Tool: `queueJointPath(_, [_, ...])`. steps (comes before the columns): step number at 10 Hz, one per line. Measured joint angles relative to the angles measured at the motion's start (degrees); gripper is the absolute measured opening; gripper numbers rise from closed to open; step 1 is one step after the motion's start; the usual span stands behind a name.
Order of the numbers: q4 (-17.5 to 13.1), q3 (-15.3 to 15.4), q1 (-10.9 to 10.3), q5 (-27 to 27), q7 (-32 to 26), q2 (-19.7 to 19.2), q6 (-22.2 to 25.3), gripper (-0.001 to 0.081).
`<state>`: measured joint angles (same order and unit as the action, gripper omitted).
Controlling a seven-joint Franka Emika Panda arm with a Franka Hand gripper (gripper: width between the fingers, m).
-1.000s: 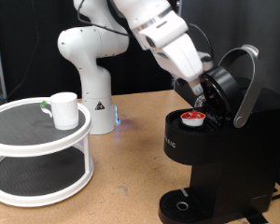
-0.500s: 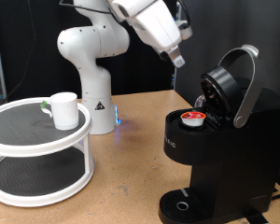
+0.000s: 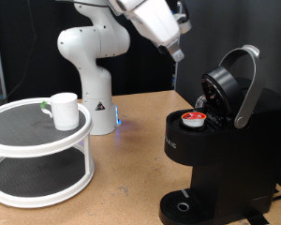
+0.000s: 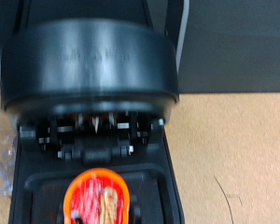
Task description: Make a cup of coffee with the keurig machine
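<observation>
The keurig machine (image 3: 215,150) stands on the wooden table (image 3: 131,178), a tall boxy black brewer of smooth matte plastic, its silver-grey-rimmed lid (image 3: 232,86) hinged up and back so the round brew head faces out. In the open chamber sits a small pod (image 3: 192,118) with a red-orange foil top; the wrist view looks straight down on it (image 4: 98,198), glossy and round beneath the dark domed underside of the lid (image 4: 89,61), with small metal parts between them. The gripper (image 3: 176,52) hangs high above the machine, up near the exterior view's top, well apart from the lid and holding nothing; from here I cannot tell how far apart its fingers stand. Against half a second ago it has barely shifted, whereas a second ago it was down at the lid. The cup (image 3: 64,110), plain glossy white ceramic with a handle, stands well away from the machine on the dark mesh top tier of a round white two-tier stand (image 3: 37,155), beside the white robot base (image 3: 94,66).
</observation>
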<state>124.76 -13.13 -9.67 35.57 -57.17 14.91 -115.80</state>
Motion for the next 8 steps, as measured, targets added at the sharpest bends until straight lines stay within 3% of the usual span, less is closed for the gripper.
queueJointPath(8, [0.13,8.30,-2.61,2.72,6.10,-0.26,-7.63,0.0807])
